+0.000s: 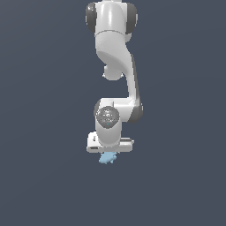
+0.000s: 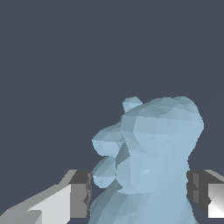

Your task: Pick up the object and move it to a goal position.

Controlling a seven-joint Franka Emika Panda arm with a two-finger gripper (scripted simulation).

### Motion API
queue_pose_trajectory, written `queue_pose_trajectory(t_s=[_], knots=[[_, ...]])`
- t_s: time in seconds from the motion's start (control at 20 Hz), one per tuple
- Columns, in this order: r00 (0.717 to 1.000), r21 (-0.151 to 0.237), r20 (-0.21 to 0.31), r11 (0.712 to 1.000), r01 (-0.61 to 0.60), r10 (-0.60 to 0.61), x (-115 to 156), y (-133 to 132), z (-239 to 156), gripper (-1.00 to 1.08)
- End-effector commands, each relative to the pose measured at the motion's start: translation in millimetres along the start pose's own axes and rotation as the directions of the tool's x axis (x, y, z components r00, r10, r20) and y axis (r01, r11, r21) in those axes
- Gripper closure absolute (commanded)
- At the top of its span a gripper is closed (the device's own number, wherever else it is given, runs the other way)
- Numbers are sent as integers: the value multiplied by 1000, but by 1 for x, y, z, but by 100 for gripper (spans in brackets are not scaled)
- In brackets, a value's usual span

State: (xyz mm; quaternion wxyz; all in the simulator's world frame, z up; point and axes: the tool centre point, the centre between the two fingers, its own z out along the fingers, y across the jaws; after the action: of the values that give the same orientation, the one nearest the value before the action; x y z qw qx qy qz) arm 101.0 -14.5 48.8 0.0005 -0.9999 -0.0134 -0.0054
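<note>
A white robot arm (image 1: 115, 57) hangs down through the middle of the exterior view against a flat, dark slate-blue background. No desk edge, corner or container can be made out; the backdrop is one even colour in both views.

At the arm's lower end sits a round grey wrist joint (image 1: 107, 116), and below it the wide white gripper (image 1: 109, 152). Directly under the gripper, touching its underside, is the object (image 1: 107, 158), a small pale sky-blue lump with knobbly edges, narrower than the gripper body. Whether it rests on a surface or hangs free cannot be told.

In the wrist view the object (image 2: 151, 164) fills the lower middle of the picture, a faceted, matte blue shape with rounded bumps along one side and a small nub on top. It sits between the two fingers (image 2: 81, 192), whose dark grey pads stand on either side of it. One pad seems to touch the object's edge; the other lies just beside it with a thin dark gap. Whether the hand is actually clamped on the object cannot be told.
</note>
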Motion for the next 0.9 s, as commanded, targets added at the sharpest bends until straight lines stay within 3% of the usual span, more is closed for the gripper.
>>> queue_pose_trajectory(t_s=[0.0, 0.5, 0.85], knots=[[1000, -1, 11, 1000, -3, 3, -4, 2, 7, 108], [1000, 0, 0, 1000, 0, 0, 0, -3, -6, 108], [1000, 0, 1, 1000, -1, 1, 1, -27, -42, 108]])
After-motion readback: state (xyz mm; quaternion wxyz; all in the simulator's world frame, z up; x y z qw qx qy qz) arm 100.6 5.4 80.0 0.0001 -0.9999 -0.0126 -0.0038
